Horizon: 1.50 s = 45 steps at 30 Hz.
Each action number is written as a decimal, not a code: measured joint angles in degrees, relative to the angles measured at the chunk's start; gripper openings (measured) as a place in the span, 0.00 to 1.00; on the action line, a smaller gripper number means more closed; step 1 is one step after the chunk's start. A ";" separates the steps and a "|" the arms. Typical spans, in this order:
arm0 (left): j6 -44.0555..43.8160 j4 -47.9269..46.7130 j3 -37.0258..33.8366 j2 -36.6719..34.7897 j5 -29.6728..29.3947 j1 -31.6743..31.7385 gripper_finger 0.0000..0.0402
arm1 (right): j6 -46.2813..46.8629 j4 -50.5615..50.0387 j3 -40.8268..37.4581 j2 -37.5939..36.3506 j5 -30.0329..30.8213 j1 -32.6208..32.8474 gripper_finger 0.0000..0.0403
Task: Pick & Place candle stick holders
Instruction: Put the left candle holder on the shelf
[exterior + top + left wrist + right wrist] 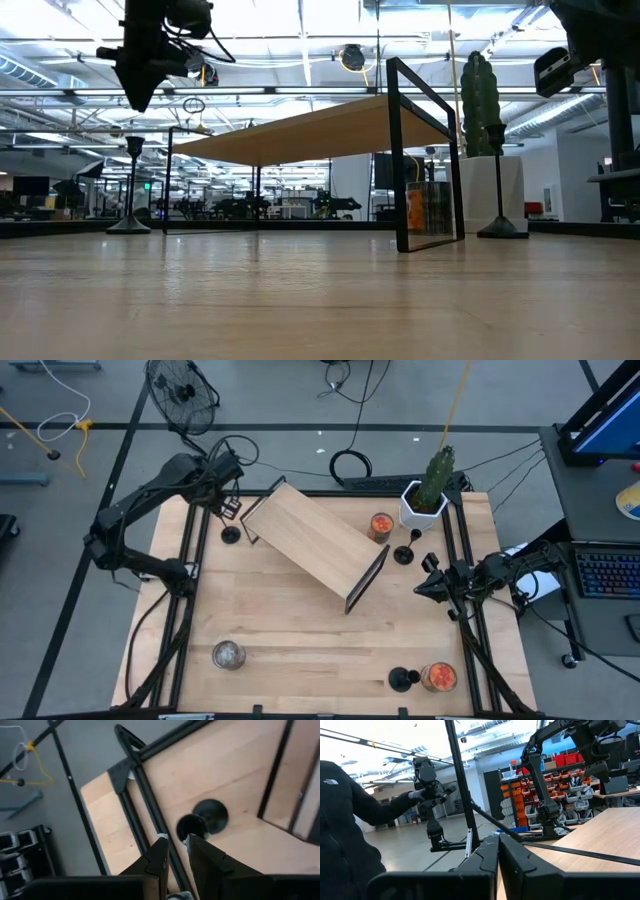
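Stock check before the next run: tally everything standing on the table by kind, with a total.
Candle stick holders: 3
Orange jar candles: 2
Clear glass jar: 1
Wooden shelf: 1
Potted cactus: 1
Total: 8

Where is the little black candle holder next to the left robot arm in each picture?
High view: the candle holder stands at the table's far left, just below the left gripper.
Low view: it stands far left, under the same gripper.
Left wrist view: seen from above, just past the fingertips.
Right wrist view: not in it.
Shared landmark: the wooden shelf beside it.
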 joint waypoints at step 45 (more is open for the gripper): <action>2.53 -3.23 -0.03 -0.11 3.97 0.59 0.51 | 0.20 0.00 0.01 0.00 0.00 0.01 0.01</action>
